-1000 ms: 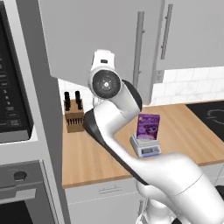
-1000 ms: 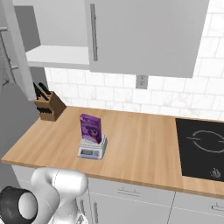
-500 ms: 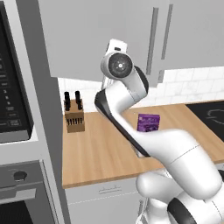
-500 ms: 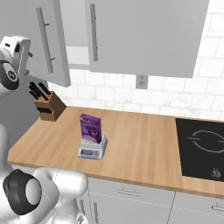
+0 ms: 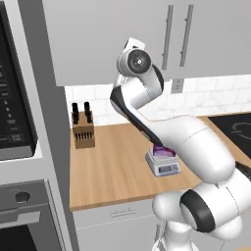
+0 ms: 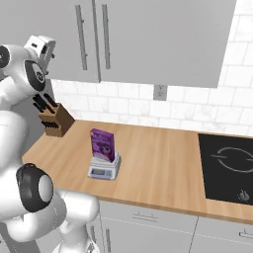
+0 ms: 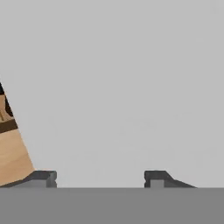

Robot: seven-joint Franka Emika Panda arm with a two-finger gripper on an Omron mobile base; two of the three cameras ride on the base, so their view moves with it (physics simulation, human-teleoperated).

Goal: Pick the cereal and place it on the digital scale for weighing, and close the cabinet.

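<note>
The purple cereal [image 6: 103,145] box stands upright on the light-grey digital scale [image 6: 104,169] on the wooden counter. In the left base view my arm covers most of the cereal [image 5: 164,151] above the scale [image 5: 164,167]. The grey upper cabinet [image 6: 148,34] has its left door slightly ajar, the two bar handles side by side. My gripper [image 7: 100,177] is raised against the cabinet's left door [image 5: 98,39], the white hand [image 6: 42,47] next to that door's outer edge. The fingertips [image 7: 43,177] stand apart, open, with nothing between them and the flat grey door right in front.
A wooden knife block [image 6: 55,118] sits at the counter's back left. A black cooktop [image 6: 230,168] is set into the counter on the right. The tall oven and microwave column [image 5: 19,122] rises at the left. A wall outlet [image 6: 159,92] sits under the cabinet.
The cabinet's left door has swung from open to nearly closed. My arm has risen and swung along with it. The cereal and scale have not moved.
</note>
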